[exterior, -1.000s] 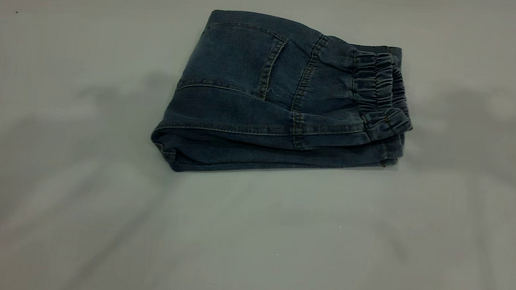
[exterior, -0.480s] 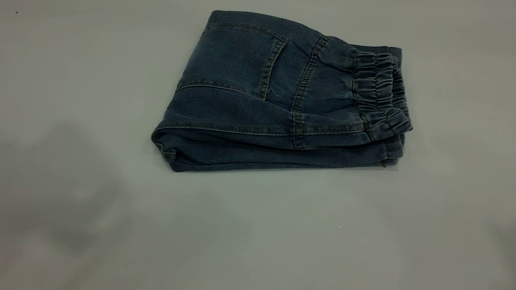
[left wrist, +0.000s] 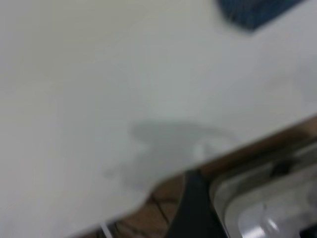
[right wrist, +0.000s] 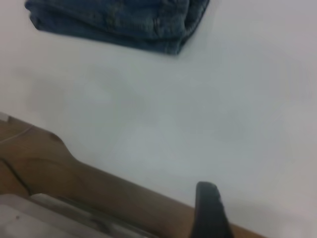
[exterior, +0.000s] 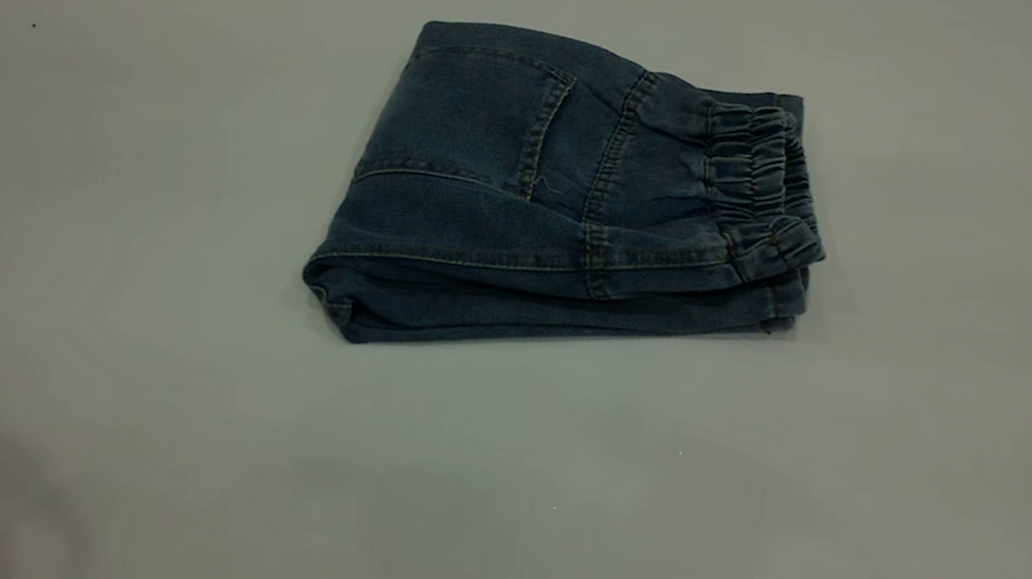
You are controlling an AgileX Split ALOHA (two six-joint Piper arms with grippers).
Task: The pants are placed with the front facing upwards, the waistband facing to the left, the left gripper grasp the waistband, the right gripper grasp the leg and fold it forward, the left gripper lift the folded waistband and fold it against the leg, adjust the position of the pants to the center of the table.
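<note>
1. The pants (exterior: 569,201) lie folded into a compact bundle on the tabletop (exterior: 89,169), a little toward the far side and close to the middle across its width in the exterior view.
2. The waistband (exterior: 758,187) is on the right end of the bundle, with its pleats visible and folded over the layers below.
3. A patch pocket (exterior: 475,117) faces upward on the top layer, and the folded edge of the bundle runs along the near side.
4. All around the pants the tabletop is bare; the widest open room is on the near side and on the left.
5. No arm touches the pants, and in the exterior view no arm appears at all.
6. In the left wrist view one dark finger of the left pincer (left wrist: 190,208) shows near the tabletop edge, well apart from the corner of the pants (left wrist: 252,12); I cannot tell if this pincer is wide or narrow.
7. In the right wrist view one dark finger of the right pincer (right wrist: 208,210) shows over the tabletop edge, well apart from the pants (right wrist: 124,22); its opening also cannot be told.
</note>
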